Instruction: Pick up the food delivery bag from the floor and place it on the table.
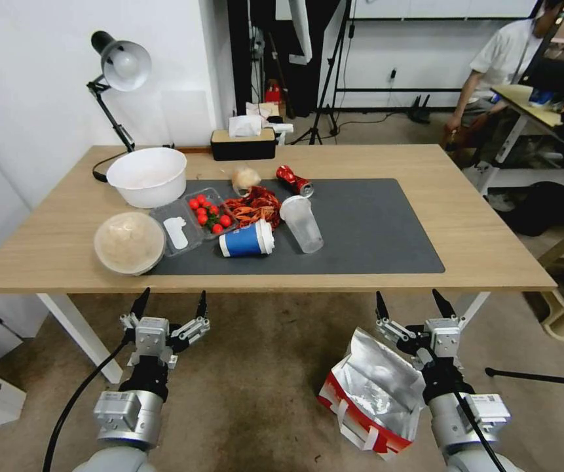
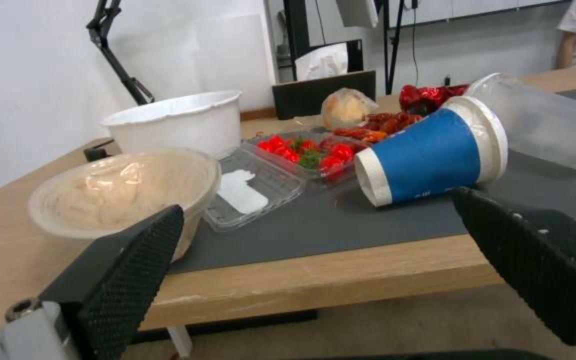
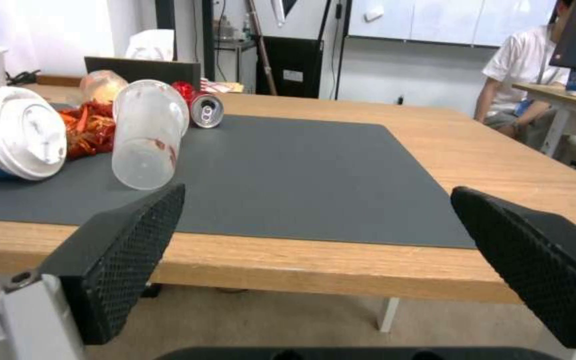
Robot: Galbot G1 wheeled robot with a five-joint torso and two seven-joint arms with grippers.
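Two risks stand out. The biggest is the table (image 1: 485,262) itself: its near edge hangs just below and beyond both grippers, so a bag lifted straight up close to that edge could catch on it. The bag (image 1: 373,393) lies tipped on the floor (image 1: 262,393) in front of the table's near edge, foil mouth gaping, beside the right arm; its soft walls and loose white straps may fold or slip in a pinch. The right gripper (image 1: 414,305) hovers above the bag with fingers spread wide, holding nothing; the left gripper (image 1: 170,305) hangs likewise spread and empty near the table's white leg (image 1: 75,328).

Open room is on the mat's (image 1: 373,229) right half and the bare wood toward the right edge. The left half is crowded: white bowl (image 1: 147,174), covered bowl (image 1: 129,242), blue cup (image 1: 245,239), clear cup (image 1: 302,224), can (image 1: 293,180), any of which a swinging bag could topple.
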